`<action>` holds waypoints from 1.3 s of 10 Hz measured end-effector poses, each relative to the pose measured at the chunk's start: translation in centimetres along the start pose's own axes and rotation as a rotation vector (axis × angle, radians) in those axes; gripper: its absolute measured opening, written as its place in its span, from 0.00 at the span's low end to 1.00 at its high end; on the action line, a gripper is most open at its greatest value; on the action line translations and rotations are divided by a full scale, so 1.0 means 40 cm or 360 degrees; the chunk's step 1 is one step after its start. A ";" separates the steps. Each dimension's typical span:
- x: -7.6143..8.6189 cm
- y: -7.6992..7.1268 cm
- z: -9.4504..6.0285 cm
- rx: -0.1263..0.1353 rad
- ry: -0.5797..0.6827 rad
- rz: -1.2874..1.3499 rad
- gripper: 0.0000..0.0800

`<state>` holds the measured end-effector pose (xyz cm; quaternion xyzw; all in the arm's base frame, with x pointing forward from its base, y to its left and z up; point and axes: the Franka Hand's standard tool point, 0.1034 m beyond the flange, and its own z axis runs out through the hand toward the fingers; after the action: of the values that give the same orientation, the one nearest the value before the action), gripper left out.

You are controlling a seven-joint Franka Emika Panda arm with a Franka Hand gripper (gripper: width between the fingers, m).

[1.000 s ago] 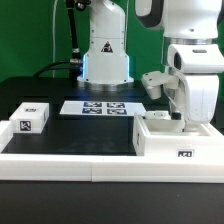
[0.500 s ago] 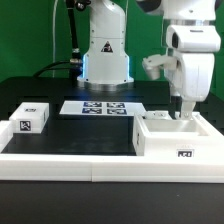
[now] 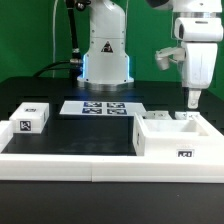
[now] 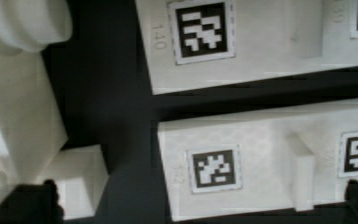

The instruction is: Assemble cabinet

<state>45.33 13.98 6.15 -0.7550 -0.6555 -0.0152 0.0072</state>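
The cabinet body (image 3: pixel 170 137) is a white open-topped box with a tag on its front, standing at the exterior view's right against the border rail. My gripper (image 3: pixel 192 99) hangs a little above its far right corner, open and empty. In the wrist view the gripper (image 4: pixel 197 200) has one dark fingertip at each side, wide apart, over white tagged panels separate from the cabinet body. A small tagged white block (image 3: pixel 32 117) sits at the exterior view's left, far from the gripper.
The marker board (image 3: pixel 100 107) lies flat at the middle back. A long low white border rail (image 3: pixel 70 160) runs along the front. The arm's base (image 3: pixel 105 55) stands behind the marker board.
My gripper has risen out of the cabinet body and shifted slightly toward the exterior view's right, holding nothing. The cabinet and block have not moved.
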 end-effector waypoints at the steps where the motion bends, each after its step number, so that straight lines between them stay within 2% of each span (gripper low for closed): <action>1: -0.001 0.000 0.000 0.0000 0.0000 0.0002 1.00; 3: 0.002 -0.004 0.002 0.0004 0.0000 0.0011 1.00; 4: 0.028 -0.027 0.007 0.0019 0.0003 -0.0002 1.00; 6: 0.057 -0.051 0.012 0.0020 0.0009 -0.0078 1.00; 7: 0.060 -0.064 0.023 0.0019 0.0022 -0.0127 1.00; 8: 0.054 -0.075 0.044 0.0043 0.0023 -0.0135 1.00; 10: 0.054 -0.089 0.077 0.0040 0.0057 -0.0118 1.00; 13: 0.052 -0.107 0.111 0.0077 0.0060 -0.0114 1.00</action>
<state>41.44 16.78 1.75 -0.7302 -0.6820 -0.0137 0.0372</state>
